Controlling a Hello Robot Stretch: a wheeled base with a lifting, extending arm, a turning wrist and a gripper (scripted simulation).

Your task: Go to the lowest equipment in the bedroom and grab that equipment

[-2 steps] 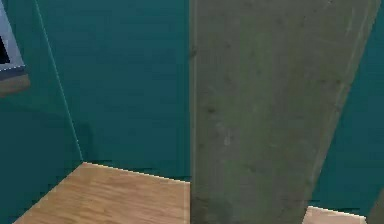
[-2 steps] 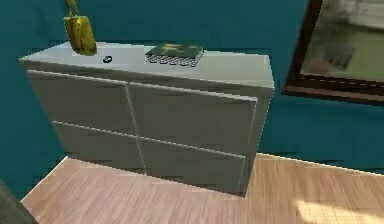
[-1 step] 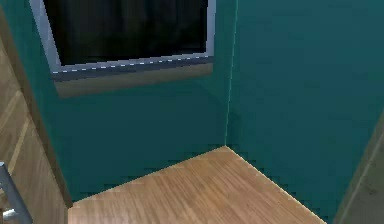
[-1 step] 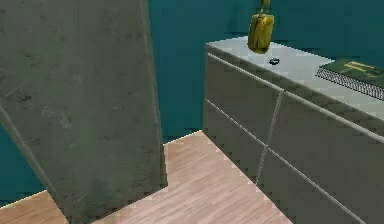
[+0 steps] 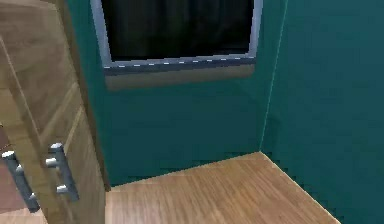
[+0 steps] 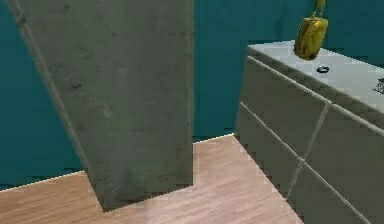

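Forward view, left edge: a brown wood-grain door panel (image 5: 40, 100) stands close, leaning in the picture, with two brushed-metal bar handles (image 5: 60, 172) low on it, one either side of its edge. Right of the door runs a dark teal painted wall (image 5: 180, 125). High on this wall sits a window with a grey-blue frame and a black pane (image 5: 178, 28); its sill casts a shadowed band just below. The teal wall meets a second teal wall (image 5: 330, 100) at a corner toward the right. A light brown wooden plank floor (image 5: 225, 195) fills the wedge between them. Arm side view, left to middle: a broad mottled grey concrete-like slab (image 6: 110, 90) rises from the plank floor past the top edge, with teal wall behind it on both sides. Right of the slab lies a strip of bare floor, then a pale grey panelled bench (image 6: 300, 125) with seam lines across its front. A yellow elongated object with a narrow yellow top stands tilted on the bench top near its back edge. A small dark ring (image 6: 322, 69) lies on the top just beside it, toward the front. A dark shape (image 6: 380, 88) is cut off by the right edge; what it is cannot be told. Claw: state cannot be told from these views. The task's equipment: I cannot tell which thing it is or where it lies; the yellow object is too small to name.
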